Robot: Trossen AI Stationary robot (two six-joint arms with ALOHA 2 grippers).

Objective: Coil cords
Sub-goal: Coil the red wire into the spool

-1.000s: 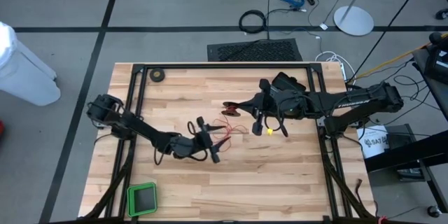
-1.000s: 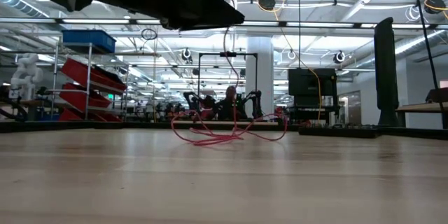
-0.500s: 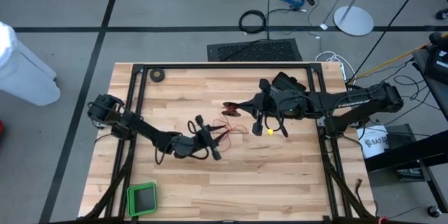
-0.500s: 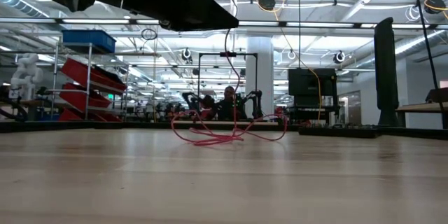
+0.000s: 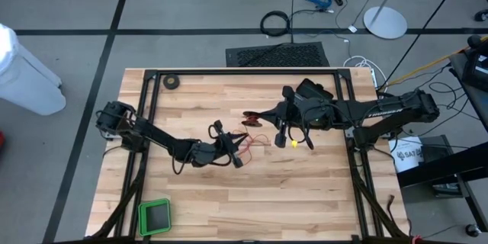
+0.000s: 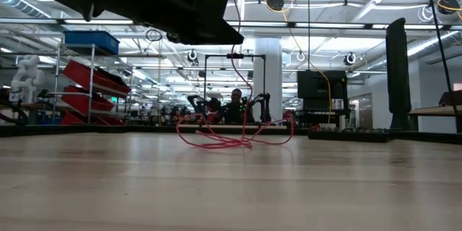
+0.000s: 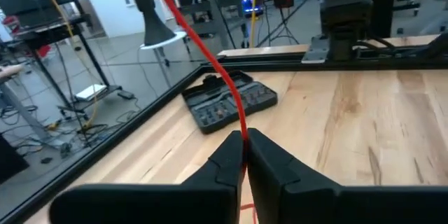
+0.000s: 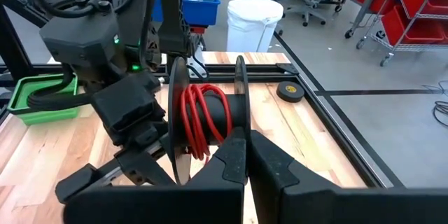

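High view, left claw (image 5: 238, 155) pinching red wire (image 5: 258, 140), arm outstretched low

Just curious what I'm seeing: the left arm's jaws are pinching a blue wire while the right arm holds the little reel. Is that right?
Not quite: the wire is red, not blue, as the left wrist view shows. The left gripper pinches it, and the right gripper holds the reel.

Bright, even overhead light; soft shadows.
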